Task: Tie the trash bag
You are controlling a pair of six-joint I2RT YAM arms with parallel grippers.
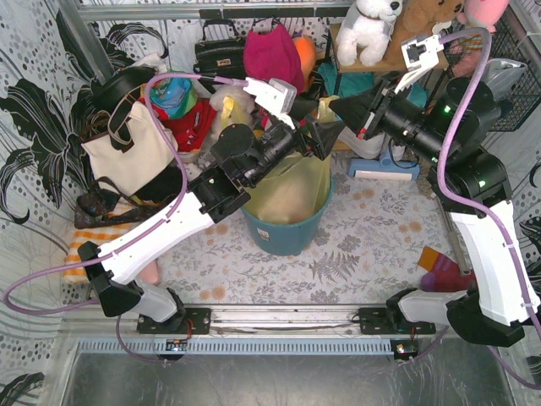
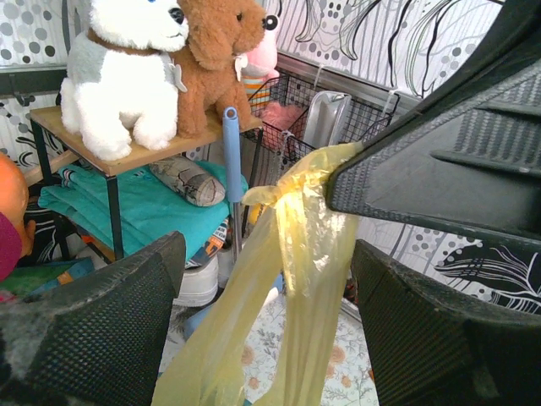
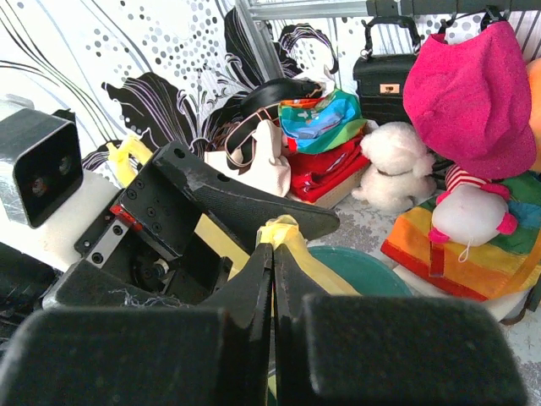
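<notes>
The yellow-green trash bag (image 1: 292,190) sits in the teal bin (image 1: 283,238) at the middle of the table, its top pulled up into a gathered strand. My right gripper (image 1: 328,105) is shut on the tip of that strand, which shows in the right wrist view (image 3: 292,233) sticking out past the closed fingertips (image 3: 260,271). My left gripper (image 1: 324,128) is open around the strand just below. In the left wrist view the bag (image 2: 287,279) hangs between the two spread fingers (image 2: 101,321) without touching them. The paper inside is hidden.
A cream tote bag (image 1: 127,152) stands at the left. A black handbag (image 1: 220,52), pink hat (image 1: 270,55), folded cloths and plush toys (image 1: 368,25) on a shelf crowd the back. A blue broom handle (image 2: 230,169) leans behind the bag. An orange-purple object (image 1: 439,269) lies right.
</notes>
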